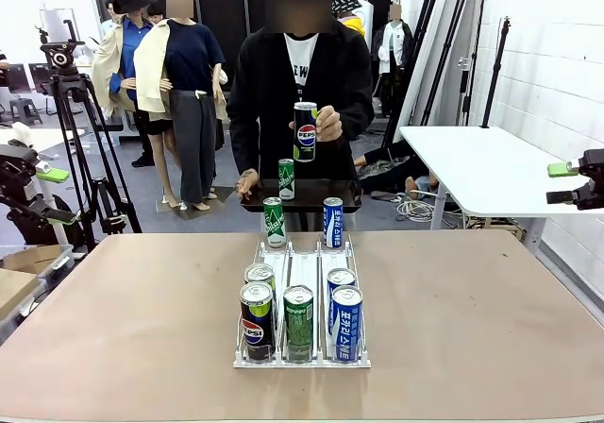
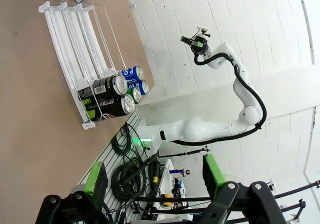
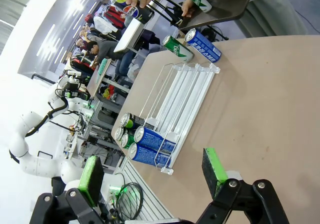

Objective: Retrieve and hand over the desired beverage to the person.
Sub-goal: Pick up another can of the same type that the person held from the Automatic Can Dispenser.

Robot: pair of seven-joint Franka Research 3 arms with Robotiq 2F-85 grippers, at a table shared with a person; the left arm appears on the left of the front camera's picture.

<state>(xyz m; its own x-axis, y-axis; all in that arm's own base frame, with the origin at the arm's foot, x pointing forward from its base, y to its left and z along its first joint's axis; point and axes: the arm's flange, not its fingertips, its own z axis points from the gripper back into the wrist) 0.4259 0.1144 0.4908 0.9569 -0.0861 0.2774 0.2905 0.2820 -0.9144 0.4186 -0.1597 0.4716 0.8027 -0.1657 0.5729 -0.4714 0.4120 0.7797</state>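
On my left, the left gripper point(image 2: 154, 176) is spread wide with nothing between its green pads, parked off the table's point(image 1: 113, 329) left side. At table centre, the near end of the wire rack point(image 1: 302, 253) holds two Pepsi cans point(image 1: 256, 320), a green can point(image 1: 298, 319) and two blue cans point(image 1: 346, 321). A second green can point(image 1: 274, 222) and a lone blue can point(image 1: 332, 222) stand upright at its far end. Beyond, the person point(image 1: 260, 93) holds a raised Pepsi can point(image 1: 305, 132) above a dark tray point(image 1: 321, 196) carrying a small green can point(image 1: 286, 178). The right gripper point(image 3: 152, 174) is fully open, empty, off the right side.
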